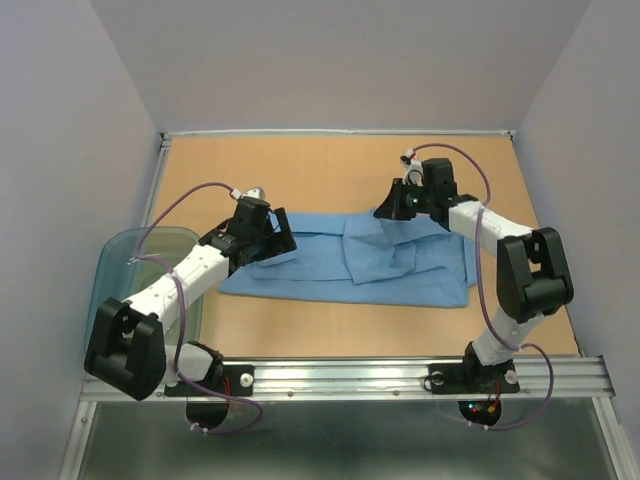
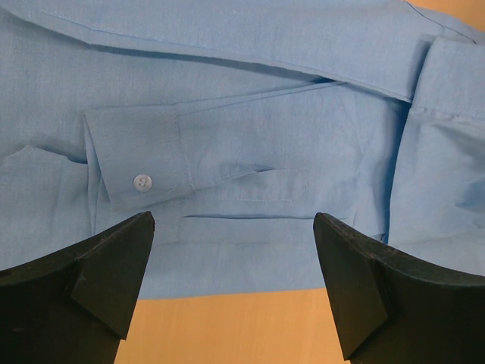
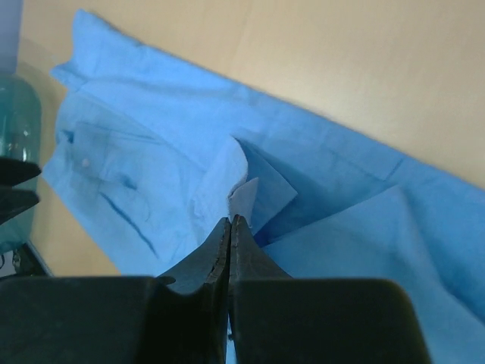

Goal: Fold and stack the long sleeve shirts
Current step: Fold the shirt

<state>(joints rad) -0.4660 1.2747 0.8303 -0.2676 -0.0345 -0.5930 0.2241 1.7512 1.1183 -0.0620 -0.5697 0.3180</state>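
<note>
Plainly, the main risk sits with the right gripper point(image 3: 230, 221). Its jaws are pressed together at the 12 o'clock edge of the light blue shirt point(image 1: 400, 275), and a small peak of cloth rises right at the tips, so we judge they are clamped on a thin fold. So little fabric could slide out under a pull. The pinch may also hold only 1 layer where 2 are wanted, which would skew the fold. A pull toward 6 o'clock could drag the whole shirt across the table point(image 1: 330, 170) instead of turning it over, because nothing pins the other end. The left gripper point(image 2: 233, 221) hangs over the 9 o'clock end with its jaws wide apart, gripping nothing, and the buttoned cuff point(image 2: 136, 155) lies just beyond its fingertips. That sleeve lies loose on the body and may slip out of place.

We see only 1 shirt, lying flat across the middle of the table from 9 to 3 o'clock, partly folded. The clear bluish plastic tub point(image 1: 125, 255) stands at the table's 9 o'clock edge, near the shirt's end. We see no cloth in it, though the left arm point(image 1: 190, 275) covers part of it.
</note>
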